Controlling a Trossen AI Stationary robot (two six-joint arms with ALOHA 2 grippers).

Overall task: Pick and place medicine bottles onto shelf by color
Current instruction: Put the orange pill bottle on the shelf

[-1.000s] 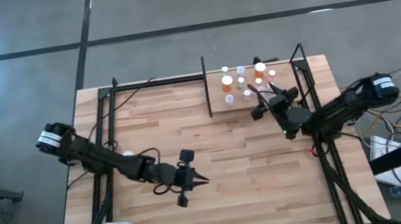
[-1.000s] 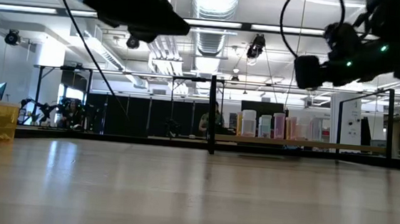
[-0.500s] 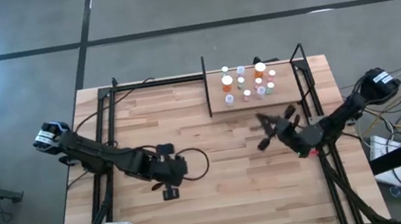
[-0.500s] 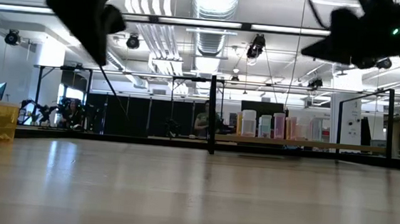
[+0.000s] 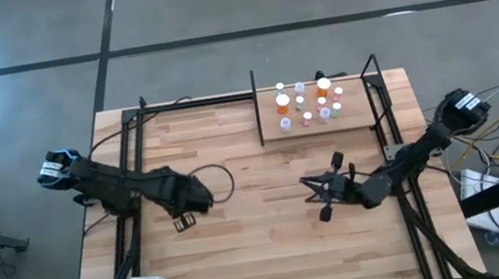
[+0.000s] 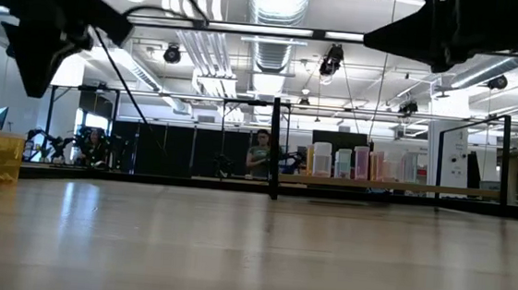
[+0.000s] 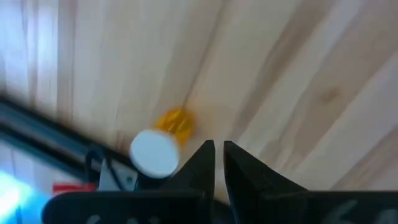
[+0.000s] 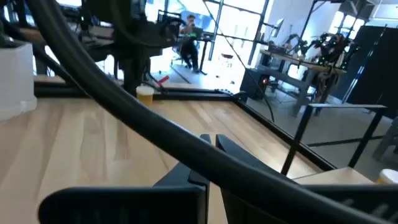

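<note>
Overhead, the right gripper [image 5: 314, 192] hangs above the bare middle of the table [image 5: 267, 264], fingers pressed together, holding nothing. Across the boards, the left gripper [image 7: 216, 149] is likewise closed and empty, just beside one orange bottle [image 7: 163, 142] with a white cap standing near the left black rail. Farther off, the medicine bottles [image 5: 308, 104] cluster on the shelf [image 5: 273, 134] at the table's far right corner.

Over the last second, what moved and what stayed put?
The right tool drew back from the medicine bottles on the shelf toward mid-table and shut, holding nothing. The left tool, shut, pulled back toward the left rail. The bottles kept their places.
</note>
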